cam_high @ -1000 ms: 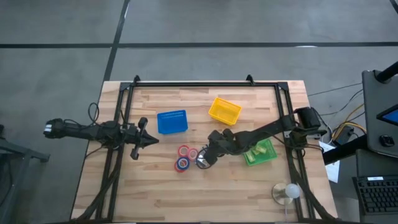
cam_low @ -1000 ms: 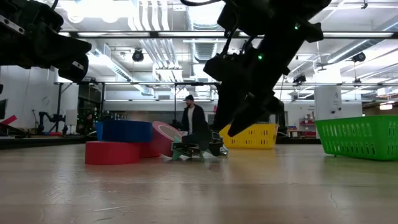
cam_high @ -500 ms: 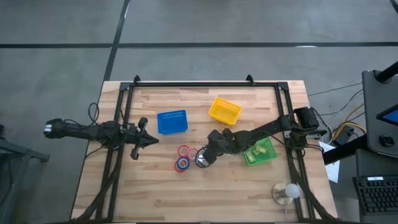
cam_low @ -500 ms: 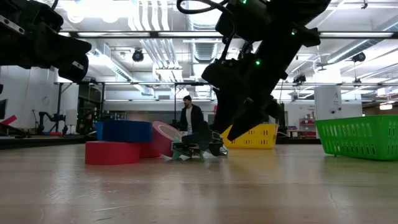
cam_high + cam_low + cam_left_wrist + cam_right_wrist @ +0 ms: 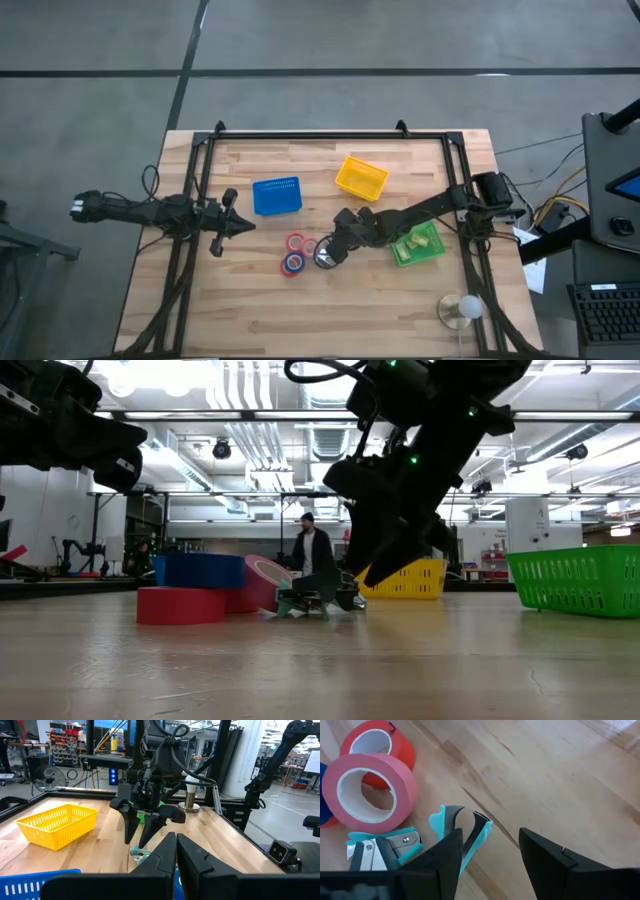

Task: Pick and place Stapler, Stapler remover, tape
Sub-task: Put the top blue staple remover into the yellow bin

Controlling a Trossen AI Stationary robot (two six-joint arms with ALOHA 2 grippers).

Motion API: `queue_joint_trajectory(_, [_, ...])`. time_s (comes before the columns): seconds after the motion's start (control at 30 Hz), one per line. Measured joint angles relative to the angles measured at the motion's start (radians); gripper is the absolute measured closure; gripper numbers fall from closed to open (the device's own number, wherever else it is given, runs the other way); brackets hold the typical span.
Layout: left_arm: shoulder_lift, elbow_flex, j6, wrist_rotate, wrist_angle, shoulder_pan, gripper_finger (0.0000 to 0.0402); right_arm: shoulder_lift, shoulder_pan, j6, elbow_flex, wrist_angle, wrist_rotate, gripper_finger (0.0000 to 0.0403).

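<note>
The right gripper (image 5: pixel 487 865) hangs low over the teal-handled staple remover with silvery claws (image 5: pixel 462 827), fingers parted on either side, nothing grasped yet — lined up for a pinch. It lies on the wooden counter (image 5: pixel 400 300) just beside the pink tape roll (image 5: pixel 367 790). Both wrist views show that gap; the high view hides it. The left gripper (image 5: pixel 176 851), clenched, waits at the counter's left edge.

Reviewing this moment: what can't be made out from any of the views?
- Teal stapler remover: its lower part is hidden behind the right gripper in the right wrist view; too small in the high view.
- Stapler: cut off by the right gripper's near finger; in the low view only a dark jumble.
- Blue tape: only an edge shows in the right wrist view.
- Green basket: the right arm covers much of it from above.
</note>
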Motion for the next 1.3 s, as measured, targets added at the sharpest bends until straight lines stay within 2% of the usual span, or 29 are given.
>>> queue_joint_trajectory(0.77, [0.000, 0.000, 0.000, 0.000, 0.000, 0.000, 0.0385, 0.000, 0.015, 0.018, -0.022, 0.032, 0.005, 0.0266])
queue_joint_trajectory(1.07, [0.000, 0.000, 0.000, 0.000, 0.000, 0.000, 0.0385, 0.002, 0.016, 0.018, -0.073, 0.130, 0.003, 0.0281])
queue_joint_trajectory(1.3, [0.000, 0.000, 0.000, 0.000, 0.000, 0.000, 0.0385, 0.002, 0.017, -0.008, -0.074, 0.133, 0.003, 0.0311])
